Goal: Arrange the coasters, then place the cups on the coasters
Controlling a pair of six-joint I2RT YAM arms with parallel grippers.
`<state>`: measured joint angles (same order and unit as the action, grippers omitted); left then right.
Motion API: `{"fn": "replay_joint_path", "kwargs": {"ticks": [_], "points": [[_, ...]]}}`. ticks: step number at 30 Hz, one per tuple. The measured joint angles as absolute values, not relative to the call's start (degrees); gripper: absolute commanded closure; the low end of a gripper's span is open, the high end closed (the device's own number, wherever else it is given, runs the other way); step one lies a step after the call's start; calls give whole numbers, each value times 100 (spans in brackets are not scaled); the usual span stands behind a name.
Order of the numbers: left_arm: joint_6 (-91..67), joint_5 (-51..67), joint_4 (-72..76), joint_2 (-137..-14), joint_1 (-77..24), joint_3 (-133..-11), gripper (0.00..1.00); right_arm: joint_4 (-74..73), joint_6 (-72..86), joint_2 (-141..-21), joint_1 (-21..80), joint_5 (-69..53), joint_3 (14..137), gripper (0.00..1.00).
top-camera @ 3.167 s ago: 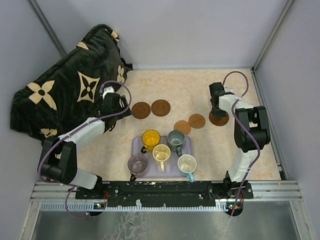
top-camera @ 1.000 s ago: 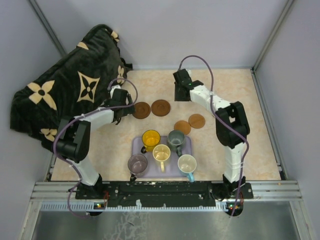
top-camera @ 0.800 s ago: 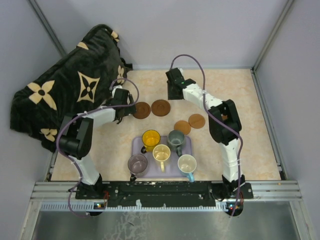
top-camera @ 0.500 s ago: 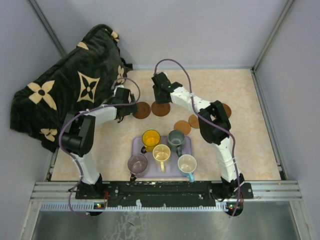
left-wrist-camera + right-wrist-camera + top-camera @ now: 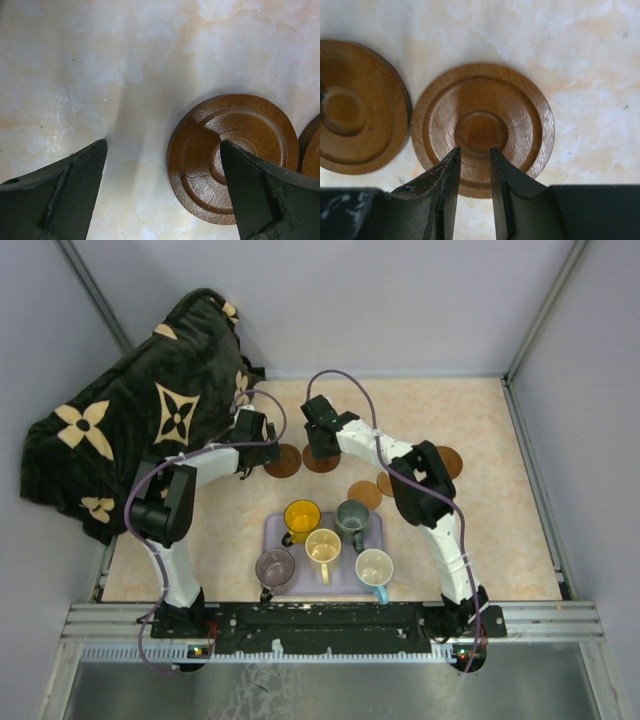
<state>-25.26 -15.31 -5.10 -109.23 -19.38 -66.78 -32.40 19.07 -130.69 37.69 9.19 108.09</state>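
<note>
Two brown coasters lie side by side at the back of the table, the left one (image 5: 283, 462) (image 5: 232, 155) and the right one (image 5: 325, 462) (image 5: 482, 127). My left gripper (image 5: 262, 445) (image 5: 163, 145) hangs wide open, its right finger (image 5: 265, 195) over the left coaster. My right gripper (image 5: 318, 443) (image 5: 474, 150) hovers over the right coaster's near half, jaws a narrow gap apart with nothing between them. Three more coasters (image 5: 365, 494) (image 5: 384, 483) (image 5: 449, 460) lie to the right, two partly behind the right arm. The yellow (image 5: 301, 515), grey-green (image 5: 352, 515), cream (image 5: 323, 546), mauve (image 5: 274, 567) and white (image 5: 375, 567) cups stand on the tray.
The lavender tray (image 5: 272, 536) sits at the front middle. A dark blanket with cream flower patterns (image 5: 140, 420) is piled at the back left, close to the left arm. Grey walls enclose the table on three sides.
My right arm has swung left along the back, from the far-right coaster to above the second coaster. My left gripper has edged right toward the leftmost coaster. The left gripper's opening looks unchanged; the right has opened a little.
</note>
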Motion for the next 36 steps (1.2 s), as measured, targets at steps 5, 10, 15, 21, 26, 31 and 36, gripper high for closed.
{"fn": "replay_joint_path", "kwargs": {"ticks": [5, 10, 15, 21, 26, 31, 36], "points": [[-2368, -1612, -552, -10936, -2104, -6681, 2, -3127, 1925, -13056, 3769, 886, 10608, 70], [-2231, -1789, -475, -10934, -2217, -6584, 15, -3030, 1973, -13047, 3769, 873, 10536, 70], [-2189, -1844, -436, -10930, -2220, -6543, 52, -3035, 2029, -13047, 3769, 974, 10534, 70], [-2222, -1813, -423, -10930, -2231, -6541, 73, -3162, 2265, -13037, 3704, 1387, 10460, 72], [-2220, -1802, -554, -10982, -2231, -6650, 73, -3065, 2582, -12776, 3463, 1538, 10018, 72], [-2217, -1804, -604, -11008, -2196, -6696, 78, -3020, 2753, -12335, 2939, 1682, 9334, 72], [-2204, -1619, -604, -10986, -2078, -6689, 100, -3044, 2768, -12221, 2530, 1798, 9179, 72]]}}
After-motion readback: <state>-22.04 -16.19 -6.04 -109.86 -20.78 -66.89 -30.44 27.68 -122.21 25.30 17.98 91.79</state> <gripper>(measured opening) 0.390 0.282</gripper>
